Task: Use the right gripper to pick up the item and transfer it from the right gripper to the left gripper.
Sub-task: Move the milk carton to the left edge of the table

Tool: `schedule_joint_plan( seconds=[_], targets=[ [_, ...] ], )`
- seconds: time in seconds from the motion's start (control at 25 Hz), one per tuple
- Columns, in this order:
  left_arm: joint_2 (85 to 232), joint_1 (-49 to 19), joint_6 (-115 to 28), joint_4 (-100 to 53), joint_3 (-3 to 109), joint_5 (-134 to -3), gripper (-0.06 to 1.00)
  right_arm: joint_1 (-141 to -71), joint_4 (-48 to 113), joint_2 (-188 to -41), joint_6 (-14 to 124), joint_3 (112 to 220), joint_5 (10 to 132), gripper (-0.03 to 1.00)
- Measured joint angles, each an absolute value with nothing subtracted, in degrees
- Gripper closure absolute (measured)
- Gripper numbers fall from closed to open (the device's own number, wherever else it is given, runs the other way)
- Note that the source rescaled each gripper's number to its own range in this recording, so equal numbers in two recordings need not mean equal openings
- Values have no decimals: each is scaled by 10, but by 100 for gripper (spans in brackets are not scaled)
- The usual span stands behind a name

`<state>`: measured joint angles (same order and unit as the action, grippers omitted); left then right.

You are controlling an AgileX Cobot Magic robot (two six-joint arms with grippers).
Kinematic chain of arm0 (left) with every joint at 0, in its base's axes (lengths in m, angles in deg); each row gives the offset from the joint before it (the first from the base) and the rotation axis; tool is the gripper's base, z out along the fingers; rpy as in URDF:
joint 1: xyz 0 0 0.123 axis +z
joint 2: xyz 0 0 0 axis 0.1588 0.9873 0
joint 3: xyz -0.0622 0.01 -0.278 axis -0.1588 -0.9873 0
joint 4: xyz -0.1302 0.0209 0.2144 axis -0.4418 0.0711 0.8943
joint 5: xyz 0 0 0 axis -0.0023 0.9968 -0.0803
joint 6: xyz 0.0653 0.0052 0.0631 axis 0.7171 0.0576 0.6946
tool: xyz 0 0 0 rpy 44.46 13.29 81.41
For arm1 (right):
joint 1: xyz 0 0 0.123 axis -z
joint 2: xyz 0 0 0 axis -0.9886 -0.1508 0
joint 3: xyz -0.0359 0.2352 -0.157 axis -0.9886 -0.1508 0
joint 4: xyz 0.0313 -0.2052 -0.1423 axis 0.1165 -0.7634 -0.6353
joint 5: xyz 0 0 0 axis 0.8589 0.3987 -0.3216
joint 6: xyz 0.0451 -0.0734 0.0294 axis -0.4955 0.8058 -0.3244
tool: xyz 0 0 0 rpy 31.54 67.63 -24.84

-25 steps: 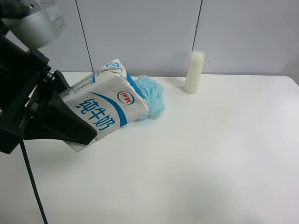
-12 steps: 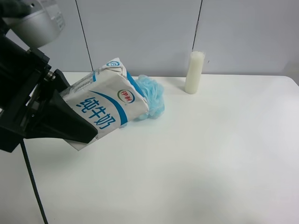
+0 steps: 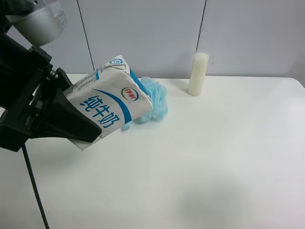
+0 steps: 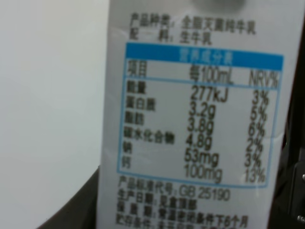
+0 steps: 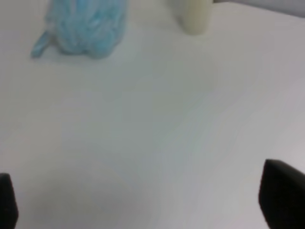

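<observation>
White with blue lettering, the milk carton [image 3: 112, 102] hangs tilted over the tabletop [image 3: 214, 157], covering one side of the light-blue pouf [image 3: 155, 98] in our high view. Our left hand [image 3: 78, 114] grips its lower end. Our right hand [image 5: 145, 205] gapes, holding nothing, well short of the pouf.

Pouf [image 3: 155, 100], cylinder [image 3: 198, 74] along table [image 3: 214, 157] wall-side edge; carton [image 3: 107, 102] in air just beside pouf; rest open.
</observation>
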<state>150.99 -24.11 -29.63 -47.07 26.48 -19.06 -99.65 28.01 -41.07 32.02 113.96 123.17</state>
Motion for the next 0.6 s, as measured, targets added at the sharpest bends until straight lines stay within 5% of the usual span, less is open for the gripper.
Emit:
schedule_joint_plan(
  seconds=[0.24,0.6],
  targets=[
    [1510,-241,-304,-471,265,-201,94,-912,280,-411,320,1140,1231,-3],
    [1516,-241,-478,-374,265,-276,94,-903,280,-411,320,1140,1231,-3]
  ],
)
